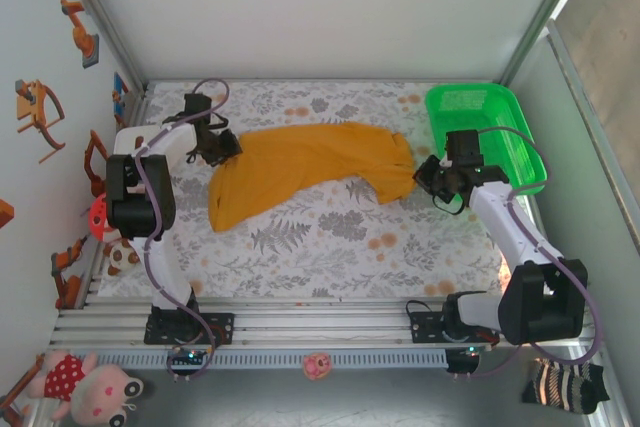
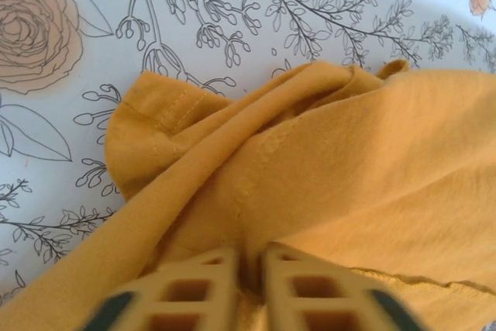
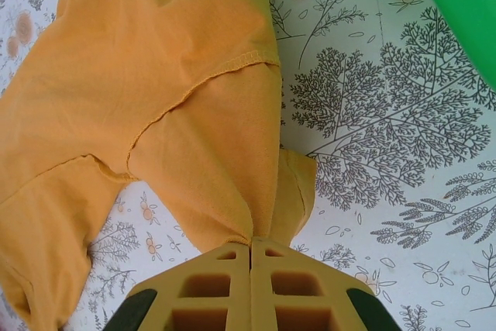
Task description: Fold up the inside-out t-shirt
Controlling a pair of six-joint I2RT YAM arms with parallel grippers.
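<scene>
Mustard t-shirt (image 1: 300, 172), ends pinched by left gripper (image 1: 222, 150), right gripper (image 1: 425, 175)

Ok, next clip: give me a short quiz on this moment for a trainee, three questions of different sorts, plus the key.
1. True or false: the t-shirt lies inside the green basket.
2. What is the right gripper shut on? A) the basket's rim B) the t-shirt's fabric C) nothing
3. Fill the gap: the ____ gripper holds the t-shirt's end farthest from the basket.
Key:
1. False. It lies stretched out on the table, beside the basket.
2. B.
3. Left. The left gripper pinches the fabric at that end.
</scene>
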